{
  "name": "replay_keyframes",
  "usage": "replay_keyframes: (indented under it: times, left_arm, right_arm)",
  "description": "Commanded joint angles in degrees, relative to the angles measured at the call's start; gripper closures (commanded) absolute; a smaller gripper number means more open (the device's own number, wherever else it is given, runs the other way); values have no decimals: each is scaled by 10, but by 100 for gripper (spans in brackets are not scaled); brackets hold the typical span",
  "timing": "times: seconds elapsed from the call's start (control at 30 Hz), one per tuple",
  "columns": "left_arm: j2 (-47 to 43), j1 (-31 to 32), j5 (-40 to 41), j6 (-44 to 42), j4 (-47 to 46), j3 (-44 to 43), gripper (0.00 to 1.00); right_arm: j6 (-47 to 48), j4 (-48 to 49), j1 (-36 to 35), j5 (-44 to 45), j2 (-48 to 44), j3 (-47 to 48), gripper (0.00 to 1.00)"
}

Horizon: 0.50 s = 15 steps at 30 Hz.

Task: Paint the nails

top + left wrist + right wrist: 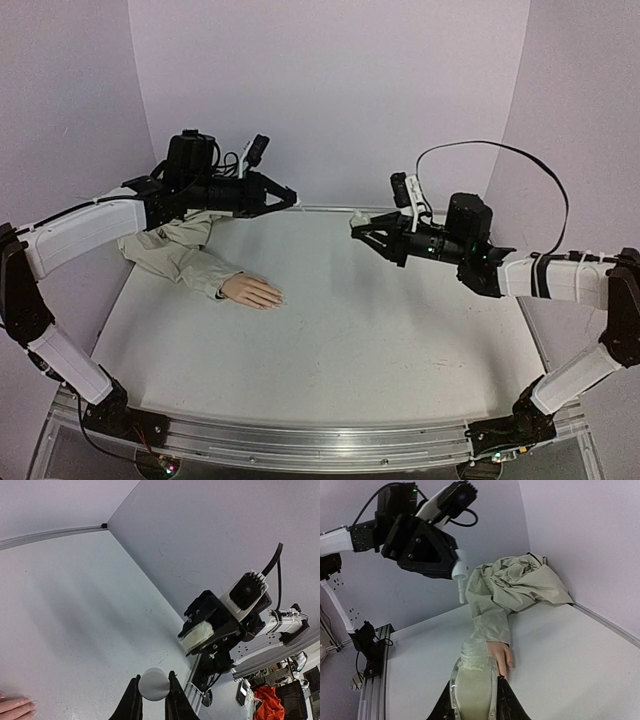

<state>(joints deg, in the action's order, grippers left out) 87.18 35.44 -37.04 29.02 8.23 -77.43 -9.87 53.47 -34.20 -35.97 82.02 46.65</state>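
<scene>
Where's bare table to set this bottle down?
Free for the bottle: middle and front of the table, from the mannequin hand across to the right edge. Crowded: back-left corner, where the sleeve bunches near the left gripper and brush cap.

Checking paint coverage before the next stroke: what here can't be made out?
Nails: top view, too small to show paint.
Mannequin hand: right wrist view, partly behind the bottle in the right claw.
Brush: left wrist view, hidden behind the white cap in the left claw.
</scene>
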Motion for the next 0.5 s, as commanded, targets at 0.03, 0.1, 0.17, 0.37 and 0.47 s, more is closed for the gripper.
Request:
replay_keyframes:
  times: [0.03,0.1,0.17,0.37,0.47]
  left_arm:
    - [-12,7,-52,29,-38,-28,100]
    - [-20,10,-49,30,-40,-22,100]
    - [-25,13,-50,31,-43,-18,100]
    - [-42,16,-51,31,-49,-9,100]
    - [-47,17,-55,31,-53,-10,100]
  right_arm:
    - [-6,91,-52,15,32,52,100]
    - [-6,98,-65,18,47,63,100]
    - [-7,100,-74,19,61,75,100]
    - [-7,102,-88,24,80,93,100]
    - [-8,101,-90,25,86,97,100]
